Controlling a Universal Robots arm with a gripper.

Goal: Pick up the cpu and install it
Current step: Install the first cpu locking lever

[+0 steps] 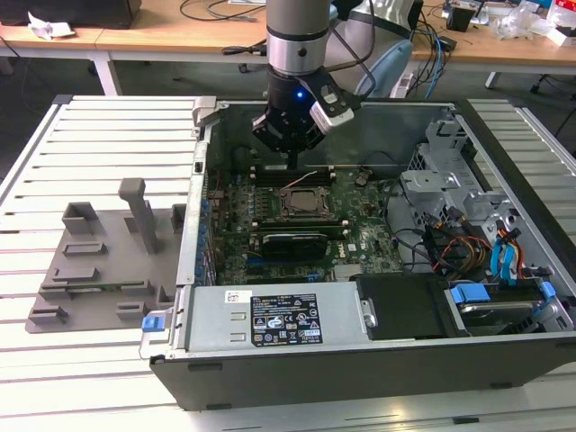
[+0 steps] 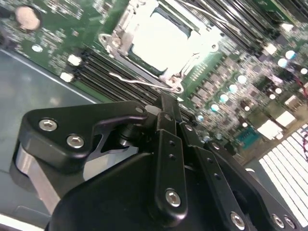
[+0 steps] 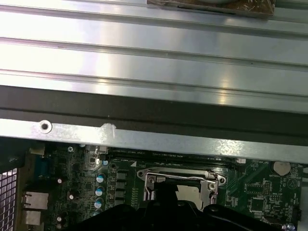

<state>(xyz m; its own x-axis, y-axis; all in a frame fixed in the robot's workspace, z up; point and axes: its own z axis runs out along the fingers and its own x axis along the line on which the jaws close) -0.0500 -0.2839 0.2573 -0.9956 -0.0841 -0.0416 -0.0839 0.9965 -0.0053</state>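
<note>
In the exterior view the arm's gripper (image 1: 293, 160) hangs inside the open computer case (image 1: 360, 360), above the green motherboard (image 1: 360, 234). Its tip is just above the far edge of the CPU socket (image 1: 300, 202), whose metal frame stands open. The cpu (image 1: 300, 203) seems to lie in that socket as a small grey square, though from this distance that is not certain. On the slatted table (image 1: 90, 144), at the exterior view's left, sits a grey plastic tray (image 1: 99, 261) with upright posts, right beside the case.

In the second wrist view the black gripper (image 2: 166, 103) fills the foreground, its fingers (image 2: 168, 115) pressed together with nothing between them. Just past the tip lies the socket (image 2: 159, 45), and in it the cpu (image 2: 161, 41), a pale, glaring square inside the metal frame. A thin metal lever (image 2: 139, 83) runs along the socket's near side.

In the first wrist view the socket (image 3: 180, 185) sits beneath the case's metal wall (image 3: 154, 139), and part of the cpu's (image 3: 190, 192) light top shows inside the frame, behind the dark gripper body (image 3: 168, 211).
</note>
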